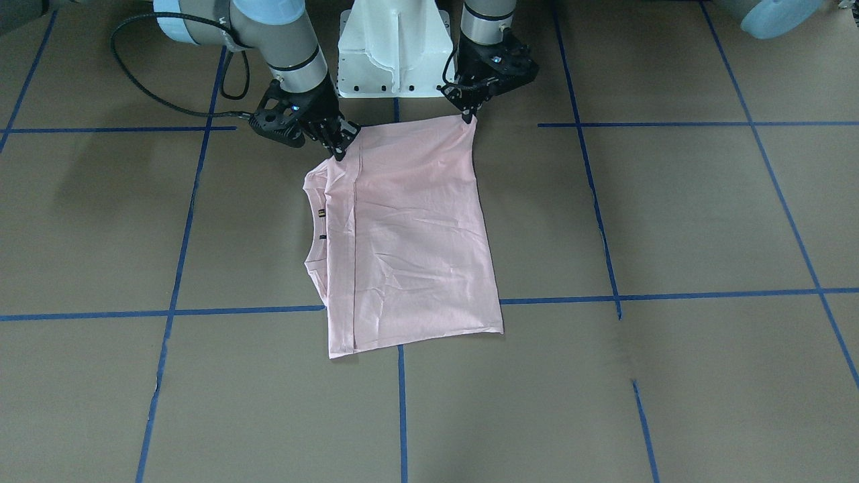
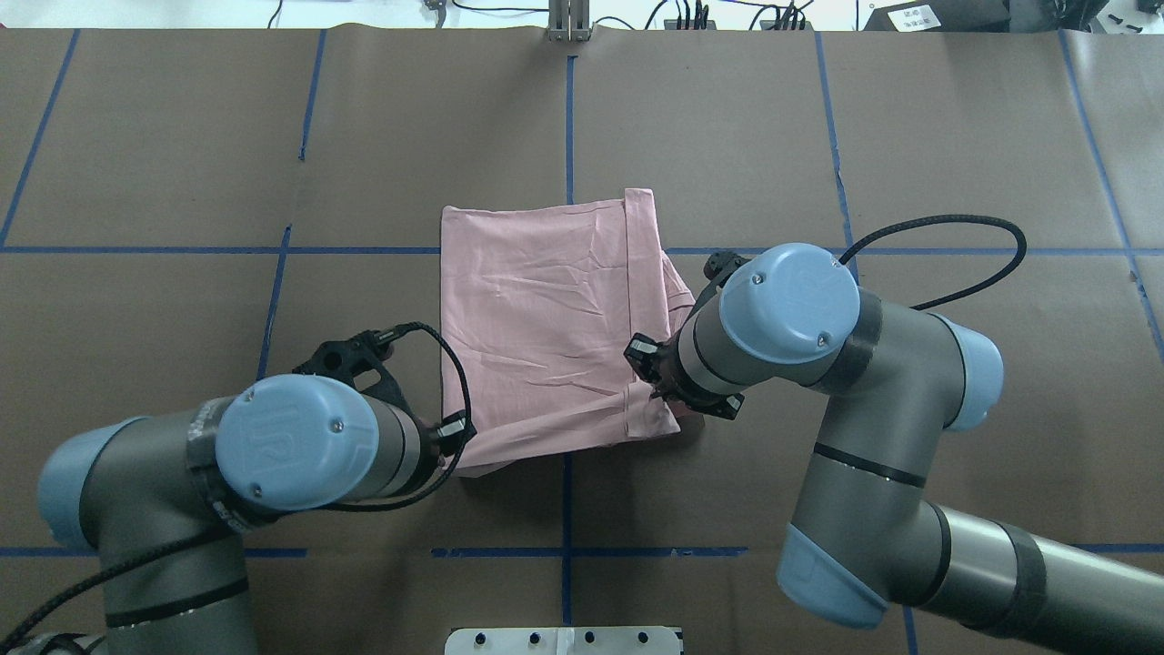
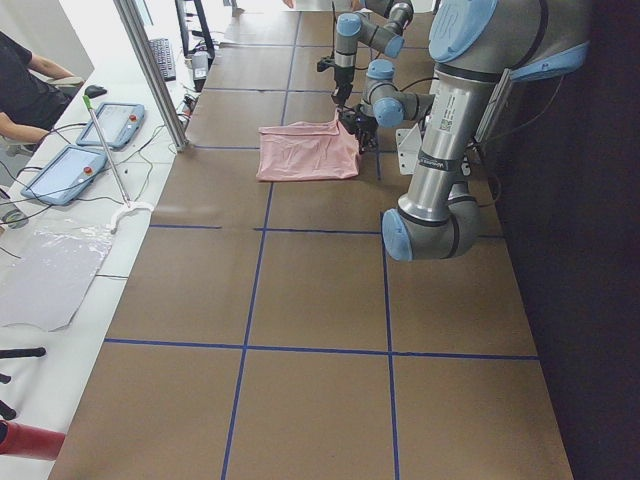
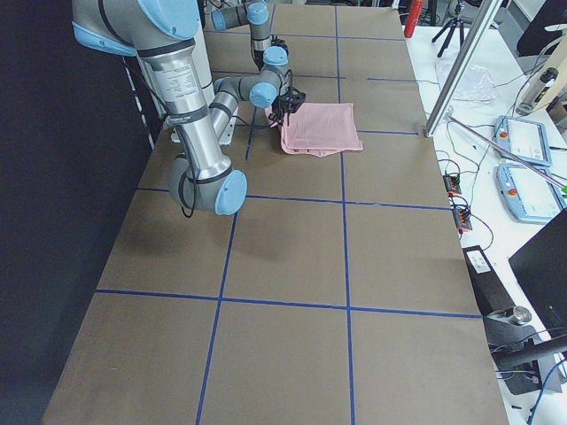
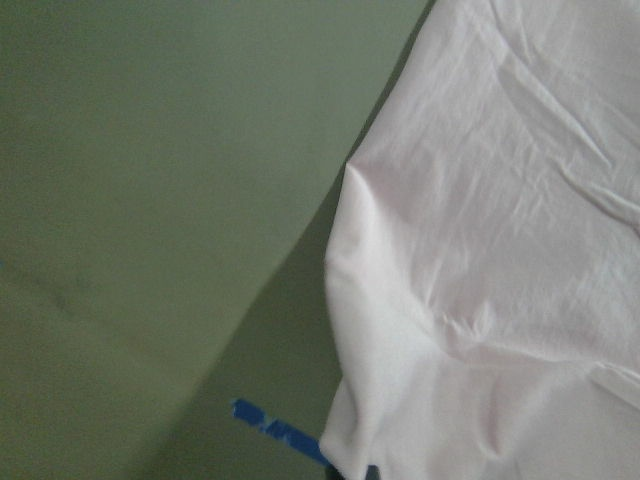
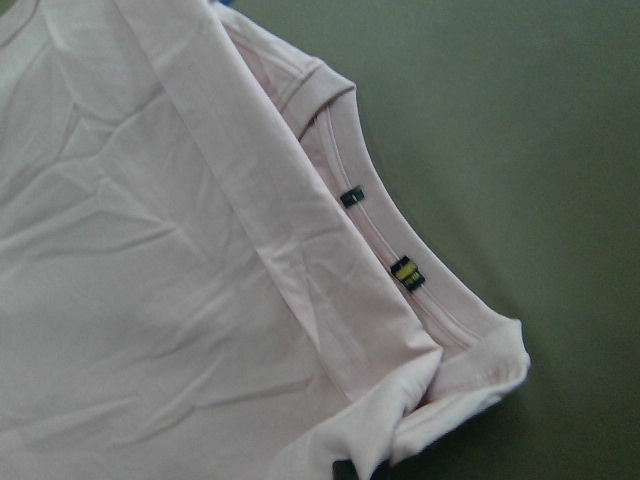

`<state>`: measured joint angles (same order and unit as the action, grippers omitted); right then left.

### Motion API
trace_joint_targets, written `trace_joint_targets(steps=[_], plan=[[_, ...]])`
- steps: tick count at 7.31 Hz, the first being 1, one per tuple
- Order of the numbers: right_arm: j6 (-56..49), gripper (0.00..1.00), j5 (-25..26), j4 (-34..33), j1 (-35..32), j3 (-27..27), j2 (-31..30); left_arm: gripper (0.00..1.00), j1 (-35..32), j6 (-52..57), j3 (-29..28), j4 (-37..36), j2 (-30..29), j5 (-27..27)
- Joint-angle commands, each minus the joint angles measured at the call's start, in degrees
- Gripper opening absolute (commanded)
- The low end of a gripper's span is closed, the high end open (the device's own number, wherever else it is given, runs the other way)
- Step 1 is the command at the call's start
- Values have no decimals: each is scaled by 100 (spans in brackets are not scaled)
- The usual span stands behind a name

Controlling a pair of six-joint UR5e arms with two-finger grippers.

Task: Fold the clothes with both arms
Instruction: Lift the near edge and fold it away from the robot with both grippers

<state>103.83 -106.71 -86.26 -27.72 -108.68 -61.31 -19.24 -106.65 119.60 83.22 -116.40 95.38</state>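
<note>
We see the folded pink T-shirt at mid-frame on the brown table. Our left gripper and right gripper have their jaws pinched on its upper corners.

nothing legible in any view. the t-shirt has a black neck tag with yellow marks, which can't be read. a smaller dark tag sits along the same collar, no text resolvable. the vertical lettering on the left arm is too small. the white sticker beyond the table is blurred.
</note>
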Motion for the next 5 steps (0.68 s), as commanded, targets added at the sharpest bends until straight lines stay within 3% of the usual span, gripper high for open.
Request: trace_joint_targets(steps=[1, 3, 5], plan=[[41, 0, 1, 931, -313, 966, 249, 0, -414, 92, -627, 1137, -5, 7], [33, 0, -43, 1015, -480, 1164, 462, 0, -519, 48, -1113, 1740, -14, 7], [-11, 0, -69, 1198, -725, 2107, 1056, 0, -991, 135, -1271, 2133, -32, -2]])
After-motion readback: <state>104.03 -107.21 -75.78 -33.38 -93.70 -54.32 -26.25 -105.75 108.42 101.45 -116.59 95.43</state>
